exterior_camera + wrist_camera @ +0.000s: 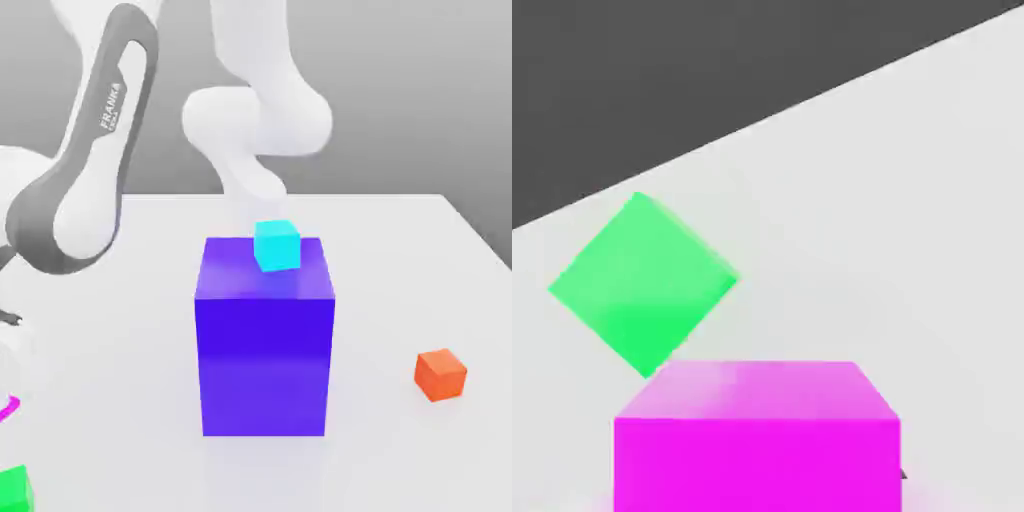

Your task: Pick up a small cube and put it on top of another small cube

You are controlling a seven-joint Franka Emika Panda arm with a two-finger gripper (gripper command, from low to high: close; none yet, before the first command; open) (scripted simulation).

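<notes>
Magenta fills the near part of the hand view: the small cube [757, 435] sits right under the camera, top face and one side face showing. The fingers aren't visible around it, but the gripper is closed only to the cube's width and the cube hangs this close to the hand, so I read it as clamped on the cube. Green cube [642, 283] is just beyond it on the white table [912, 200], turned roughly diagonal to the pink one, edges nearly meeting in the picture; whether pink is lifted or on the surface, can't tell from here.

Exterior view: only a sliver of magenta [8, 407] shows at the far left edge, with the green cube [14, 489] below it in the corner. The rest of the layout is here: big blue-violet block [265, 335] mid-table, cyan cube [277, 245] on top of it, orange cube [441, 374] off to the exterior view's right, well apart.

Step in hand, as I judge it: carry pink to its target. Most likely green, being nearest. To do it well:
- lift clear before going sideways, or the held cube clips green's corner
- rotate the wrist to square pink to green's faces
- centre it, lower until seated, then release
</notes>
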